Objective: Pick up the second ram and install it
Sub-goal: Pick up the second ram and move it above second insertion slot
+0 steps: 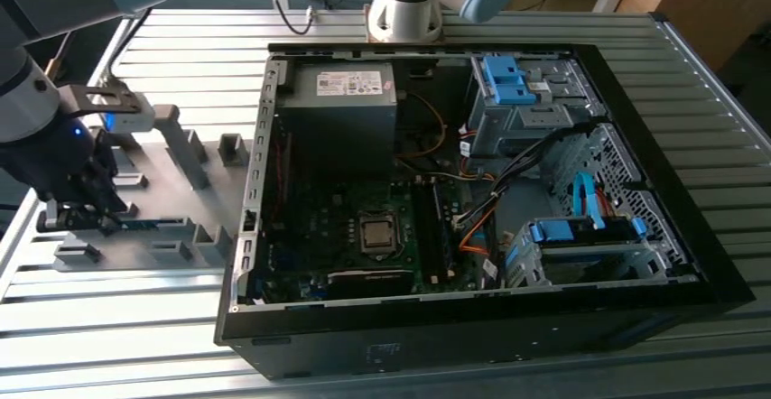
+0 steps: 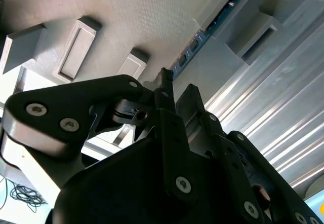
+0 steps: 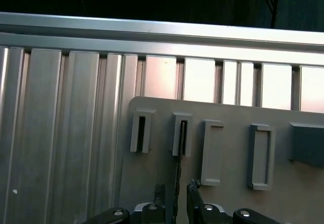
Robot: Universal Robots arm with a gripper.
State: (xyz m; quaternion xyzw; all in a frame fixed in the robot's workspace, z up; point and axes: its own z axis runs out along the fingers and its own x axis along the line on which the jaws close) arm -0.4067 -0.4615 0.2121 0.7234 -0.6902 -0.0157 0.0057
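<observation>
See gripper [image 1: 75,218] down low on the grey tray [image 1: 162,175] in the exterior view, at about 9 o'clock from the open PC case [image 1: 506,331]. Tray and case both on the slatted aluminium table [image 1: 121,327].

Find the second ram [image 1: 136,225] in that tray, standing on edge. Shows as a green-blue strip at 3 o'clock of the gripper, right beside it.

Confirm in the first wrist view: ram [image 3: 178,168] edge-on and very thin. One end sits in a raised slot block [image 3: 188,138] of the tray [image 3: 228,203], the other runs in between the fingers of the gripper [image 3: 176,189].

Read the hand as set narrow, straddling the ram, not clamped. Sliver of gap visible between the board and one fingertip [image 3: 160,192]. Cannot tell contact on the other side.

Same in the second wrist view: ram [image 2: 223,15] in its slot, dark chips along it, near end passing into the gripper [image 2: 178,86] over the tray [image 2: 126,21].

Inside the case: motherboard [image 1: 307,227] with filled CPU socket [image 1: 377,234], power supply [image 1: 338,101] at 12 o'clock of the socket, orange cable [image 1: 476,236] at 3 o'clock of it.
</observation>
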